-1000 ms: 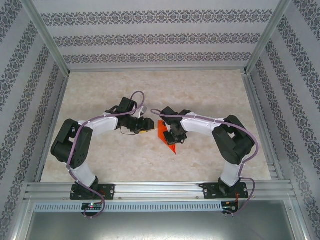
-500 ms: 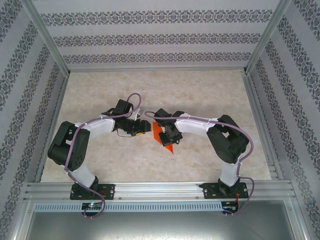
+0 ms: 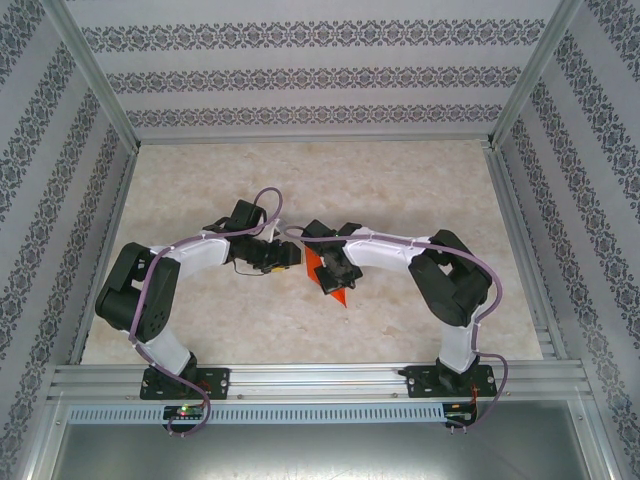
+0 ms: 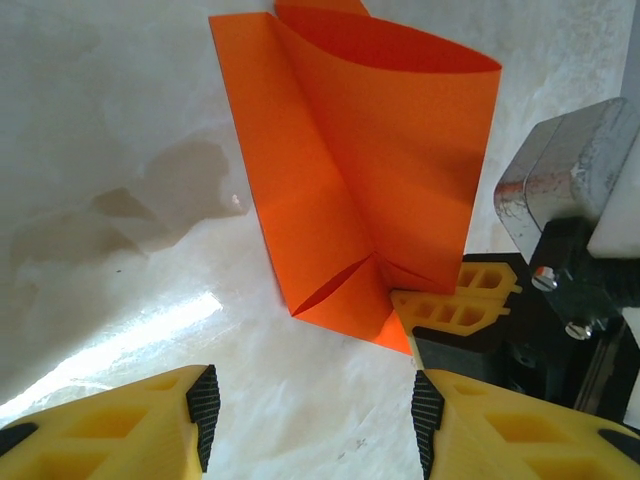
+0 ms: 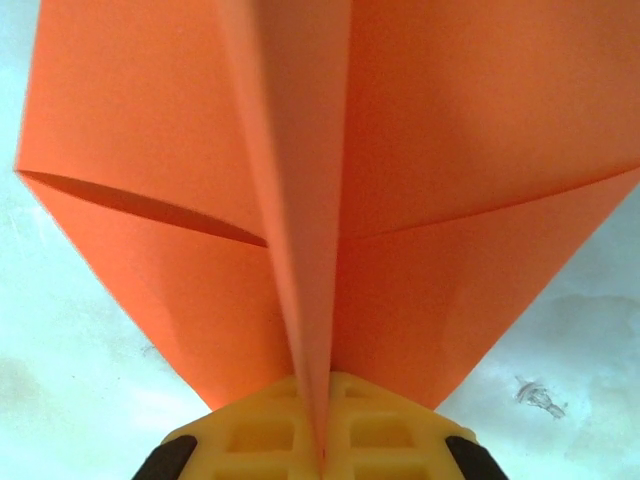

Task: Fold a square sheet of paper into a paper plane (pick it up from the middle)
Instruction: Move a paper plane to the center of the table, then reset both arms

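Orange paper [image 5: 330, 200], partly folded, near the worktop's [image 3: 400, 180] middle, pinched at its centre crease by the closed right gripper [image 5: 322, 440]. Empty left gripper [image 4: 315, 410] hangs half-open beside it. Paper likely light, floppy, tears easily; hold the stiffer folded spine.

My arms [image 3: 205, 248] are white with black joints and purple cables [image 3: 268, 192]. My fingers [image 4: 120, 425] are latticed yellow, black-padded.

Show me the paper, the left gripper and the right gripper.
paper [image 4: 380, 170]: left wrist view, middle of folded sheet.
left gripper [image 4: 315, 415]: left wrist view, midway between its fingertips.
right gripper [image 5: 322, 430]: right wrist view, where the fingertips meet.
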`<action>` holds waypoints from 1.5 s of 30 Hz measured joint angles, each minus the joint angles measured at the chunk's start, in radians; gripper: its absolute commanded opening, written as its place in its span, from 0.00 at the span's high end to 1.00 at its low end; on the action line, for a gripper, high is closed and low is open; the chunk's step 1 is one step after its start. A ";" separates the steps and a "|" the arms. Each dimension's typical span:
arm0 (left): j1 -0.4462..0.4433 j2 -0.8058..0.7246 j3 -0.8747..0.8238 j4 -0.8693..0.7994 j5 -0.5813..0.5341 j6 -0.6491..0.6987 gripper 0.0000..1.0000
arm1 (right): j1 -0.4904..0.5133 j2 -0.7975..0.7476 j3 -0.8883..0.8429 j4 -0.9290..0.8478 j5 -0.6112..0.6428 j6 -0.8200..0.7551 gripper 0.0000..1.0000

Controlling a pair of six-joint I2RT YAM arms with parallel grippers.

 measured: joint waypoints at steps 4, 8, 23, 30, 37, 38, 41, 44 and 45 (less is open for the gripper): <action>0.008 -0.001 0.000 -0.023 -0.023 0.016 0.43 | 0.019 0.015 0.024 -0.026 0.040 0.000 1.00; 0.024 -0.001 0.000 -0.041 -0.037 0.031 0.42 | 0.023 0.019 0.029 -0.030 0.048 -0.001 0.87; 0.026 -0.063 0.132 -0.188 -0.147 0.132 0.31 | -0.037 -0.156 0.029 -0.050 -0.092 -0.028 0.58; 0.027 -0.154 0.157 -0.211 -0.385 0.221 0.08 | -0.176 -0.340 -0.009 -0.004 -0.183 -0.114 0.46; 0.073 -0.198 0.099 -0.104 -0.628 0.288 0.00 | -0.338 -0.493 -0.169 0.191 -0.190 -0.219 0.30; 0.080 -0.204 0.078 -0.074 -0.681 0.303 0.00 | -0.364 -0.514 -0.201 0.224 -0.183 -0.231 0.27; 0.120 -0.225 0.000 0.016 -0.780 0.331 0.00 | -0.446 -0.581 -0.306 0.328 -0.151 -0.269 0.24; 0.192 -0.238 -0.090 0.109 -0.843 0.354 0.00 | -0.542 -0.636 -0.401 0.436 -0.122 -0.293 0.17; 0.215 -0.237 -0.112 0.134 -0.853 0.360 0.00 | -0.573 -0.652 -0.432 0.475 -0.111 -0.301 0.16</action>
